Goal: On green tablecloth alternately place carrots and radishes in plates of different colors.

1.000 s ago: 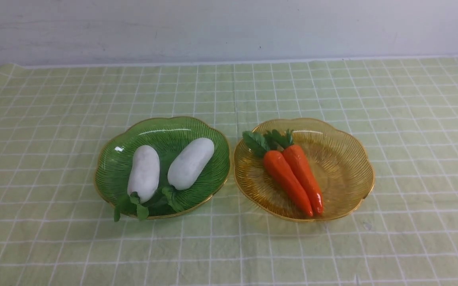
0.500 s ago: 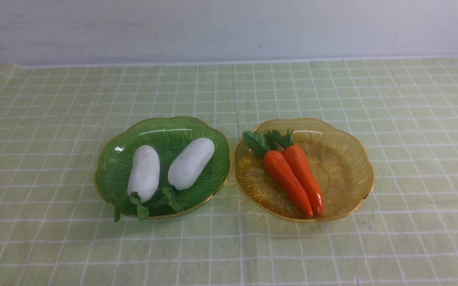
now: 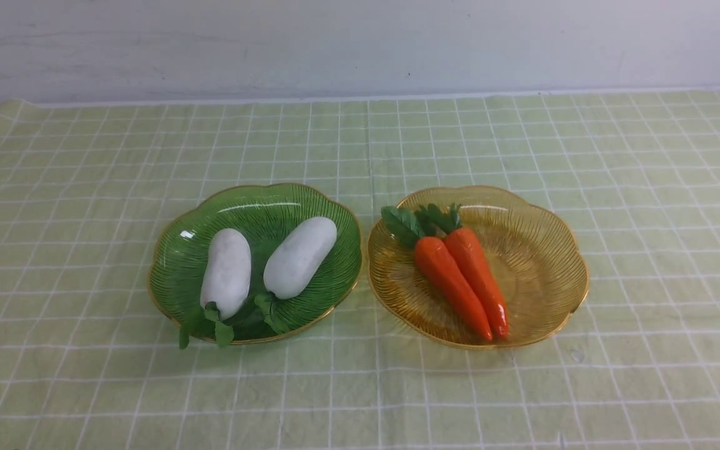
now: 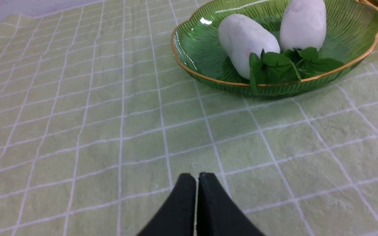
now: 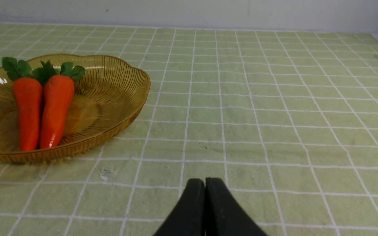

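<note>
Since our two arms sit low and close to us, near the table's front edge, the front view shows neither; only the wrist views do. We see the left gripper (image 4: 197, 175) with its jaws pressed together on nothing, and the right gripper (image 5: 205, 181) likewise closed and empty, both over bare green tablecloth (image 3: 360, 387). Farther out, both radishes (image 3: 227, 270) lie in the green plate (image 3: 175, 250), leaves toward us, and both carrots (image 3: 450, 281) lie side by side, touching, in the amber plate (image 3: 547, 250), tips toward us. We judge the sorting done, one kind to each colour, the arms parked clear. Only the front view shows both plates whole, nearly touching.
</note>
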